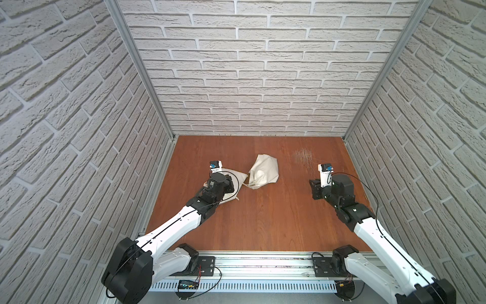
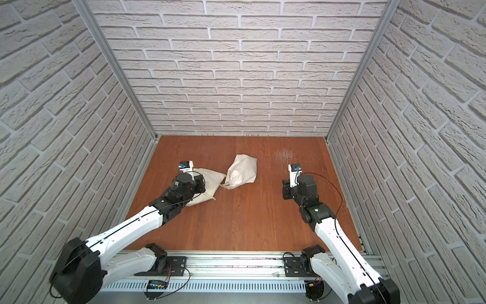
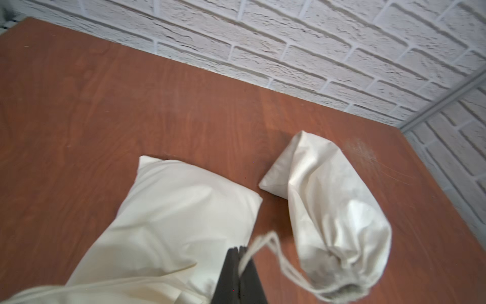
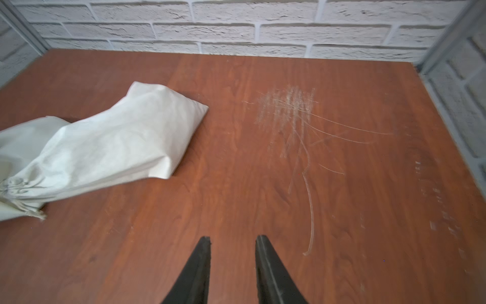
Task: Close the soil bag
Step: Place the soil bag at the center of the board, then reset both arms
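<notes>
The soil bag [image 1: 264,171] is a cream cloth sack with grey smudges, lying near the table's middle in both top views [image 2: 243,169]. Its gathered mouth [image 3: 347,287] points toward the left arm. A pale drawstring [image 3: 265,242] runs from that mouth into my left gripper [image 3: 238,248], which is shut on it. In a top view the left gripper [image 1: 232,187] sits just left of the bag's mouth, over a second sack. My right gripper [image 4: 232,238] stands open above bare wood, well to the right of the soil bag [image 4: 118,142], with nothing between its fingers. It also shows in both top views [image 1: 315,190] [image 2: 286,189].
A second cream sack [image 3: 184,210] lies under the left wrist [image 1: 232,179], its corner almost touching the soil bag. Pale scratches [image 1: 303,155] mark the wooden table [image 1: 263,223] at the back right. Brick-patterned walls close three sides; a metal rail [image 1: 263,263] runs along the front.
</notes>
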Robot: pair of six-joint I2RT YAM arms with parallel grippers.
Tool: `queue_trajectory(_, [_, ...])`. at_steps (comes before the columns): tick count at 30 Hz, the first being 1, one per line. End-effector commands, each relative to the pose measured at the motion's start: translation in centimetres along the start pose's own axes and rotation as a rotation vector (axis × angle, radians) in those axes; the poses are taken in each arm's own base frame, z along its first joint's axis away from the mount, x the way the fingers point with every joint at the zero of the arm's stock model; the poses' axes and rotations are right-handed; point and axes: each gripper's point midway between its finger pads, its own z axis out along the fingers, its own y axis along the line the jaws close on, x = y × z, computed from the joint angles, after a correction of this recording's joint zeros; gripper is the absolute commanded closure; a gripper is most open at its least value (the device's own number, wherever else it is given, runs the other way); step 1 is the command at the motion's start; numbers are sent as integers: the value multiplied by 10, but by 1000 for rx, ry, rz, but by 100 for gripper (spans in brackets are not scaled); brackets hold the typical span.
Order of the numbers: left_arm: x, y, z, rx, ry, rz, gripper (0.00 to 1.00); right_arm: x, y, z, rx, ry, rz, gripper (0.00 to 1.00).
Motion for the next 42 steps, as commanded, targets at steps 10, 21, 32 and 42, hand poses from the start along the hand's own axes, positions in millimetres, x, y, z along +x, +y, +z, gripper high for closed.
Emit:
queue_trajectory(10, [-46, 35, -1, -192, -152, -3, 17, -13, -65, -30, 290, -131, 119, 17])
queue_trajectory(21, [-86, 136, -14, -581, -251, 13, 2, -2, -143, 20, 524, -209, 313, 1])
queue_trajectory(32, [-48, 152, 5, -511, -243, 196, 1, 27, -145, 59, 471, -324, 235, 2])
queue_trajectory(42, [-27, 137, 17, -360, -258, 374, 2, 32, -104, 109, 213, -201, 77, 1])
